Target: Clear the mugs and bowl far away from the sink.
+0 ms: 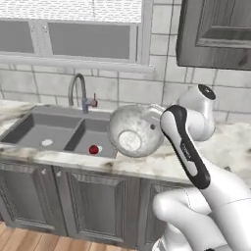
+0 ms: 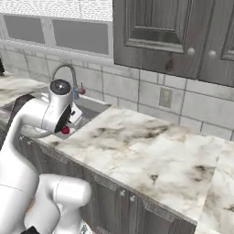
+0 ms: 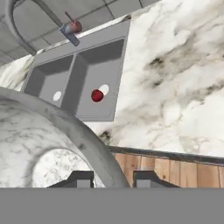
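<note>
The pale speckled bowl (image 1: 135,131) hangs tilted in the air just right of the sink (image 1: 54,128), its opening facing the left base camera. In the hand view the bowl (image 3: 39,140) looms large at the lower left, and its grey rim passes between the two dark fingertips of my gripper (image 3: 114,179), which is shut on that rim. Far below lies the dark two-basin sink (image 3: 52,81). Both mugs are out of view.
A small red ball (image 1: 93,149) lies in the right basin by the pale drain. The steel faucet (image 1: 78,90) stands behind the sink. Marble counter (image 2: 151,151) stretches right, under dark wall cabinets (image 2: 164,32). Wooden floor (image 3: 175,168) shows below the counter edge.
</note>
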